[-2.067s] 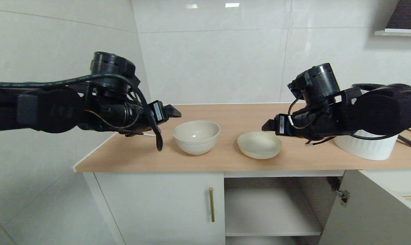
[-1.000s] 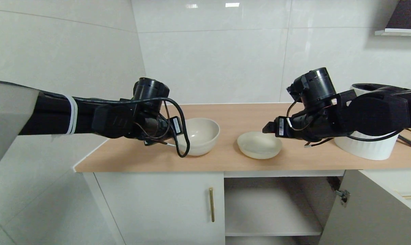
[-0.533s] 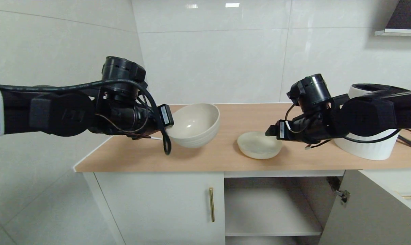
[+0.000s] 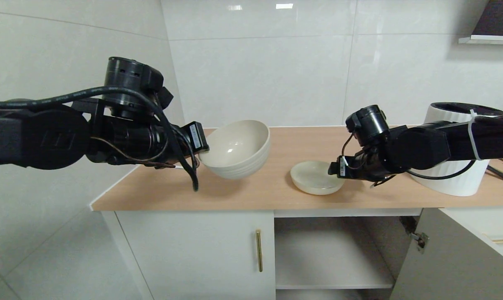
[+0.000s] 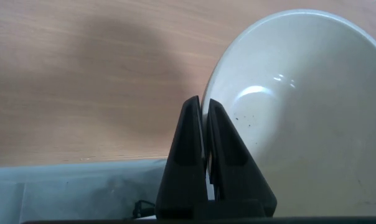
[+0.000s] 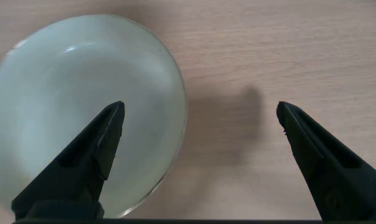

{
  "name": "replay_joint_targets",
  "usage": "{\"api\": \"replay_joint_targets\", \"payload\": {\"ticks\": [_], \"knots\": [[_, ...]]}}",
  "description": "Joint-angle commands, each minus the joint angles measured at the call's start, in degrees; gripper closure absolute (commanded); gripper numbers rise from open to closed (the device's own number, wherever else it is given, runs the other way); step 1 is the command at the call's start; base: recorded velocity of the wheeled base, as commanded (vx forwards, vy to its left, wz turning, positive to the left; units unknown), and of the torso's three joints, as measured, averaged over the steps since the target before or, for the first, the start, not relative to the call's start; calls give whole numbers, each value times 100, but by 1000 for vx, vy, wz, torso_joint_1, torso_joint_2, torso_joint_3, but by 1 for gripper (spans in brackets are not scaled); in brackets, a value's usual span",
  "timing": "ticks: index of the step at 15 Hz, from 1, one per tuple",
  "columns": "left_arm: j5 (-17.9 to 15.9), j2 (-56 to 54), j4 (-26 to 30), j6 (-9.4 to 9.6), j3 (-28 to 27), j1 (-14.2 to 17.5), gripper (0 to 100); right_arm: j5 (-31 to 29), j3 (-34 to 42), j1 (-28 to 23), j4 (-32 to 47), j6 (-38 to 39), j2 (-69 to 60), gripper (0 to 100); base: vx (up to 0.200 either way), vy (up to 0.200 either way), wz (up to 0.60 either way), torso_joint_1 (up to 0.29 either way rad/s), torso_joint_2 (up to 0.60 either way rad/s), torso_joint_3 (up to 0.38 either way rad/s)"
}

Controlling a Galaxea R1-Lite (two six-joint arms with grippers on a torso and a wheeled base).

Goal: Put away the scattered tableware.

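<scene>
My left gripper point(image 4: 201, 152) is shut on the near rim of a cream bowl point(image 4: 237, 148), which hangs tilted just above the wooden counter point(image 4: 164, 191). In the left wrist view the two black fingers point(image 5: 191, 134) pinch the rim of the bowl point(image 5: 300, 118). A shallow cream plate point(image 4: 314, 177) lies on the counter to the right. My right gripper point(image 4: 332, 168) hovers open at the plate's right edge. In the right wrist view one finger point(image 6: 88, 158) stands over the plate point(image 6: 70, 99) and the other over bare wood.
A white round pot point(image 4: 455, 175) with a dark rim stands at the counter's right end. Below, the right cabinet compartment point(image 4: 330, 254) is open with a shelf, its door point(image 4: 451, 258) swung out. The left cabinet door point(image 4: 197, 250) is closed.
My left gripper closed on the bowl's rim and lifted it off the counter, tilting it. My right gripper came down and forward to the plate's right edge.
</scene>
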Motion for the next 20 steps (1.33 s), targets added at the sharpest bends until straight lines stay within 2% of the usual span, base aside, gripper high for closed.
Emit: {"api": "replay_joint_targets", "payload": {"ticks": [1,6,9,11,13,15,19,20], "knots": [[6,-53,2,-3,17,-11,100,9,-26,-7,-19,10,105,100,0,0,0,0,0,0],[-38,-237,2,-3,96,-37,100,62,-17,-7,-28,45,61,100,0,0,0,0,0,0],[-337,-598,2,-3,298,-37,100,185,123,10,8,116,-519,100,0,0,0,0,0,0],[-644,-1002,-69,23,632,-46,100,713,607,28,8,248,-1424,100,0,0,0,0,0,0],[-776,-1371,-218,32,975,-46,100,1363,897,28,96,239,-2118,100,0,0,0,0,0,0],[-794,-1705,-244,50,1318,-46,100,1504,1301,28,614,212,-2575,100,0,0,0,0,0,0],[-829,-1969,-236,32,1863,-160,100,1934,2206,28,614,133,-3129,100,0,0,0,0,0,0],[-837,-1942,-236,23,1898,-178,100,2057,2373,28,605,-16,-3252,100,-200,0,0,2,2,7]]}}
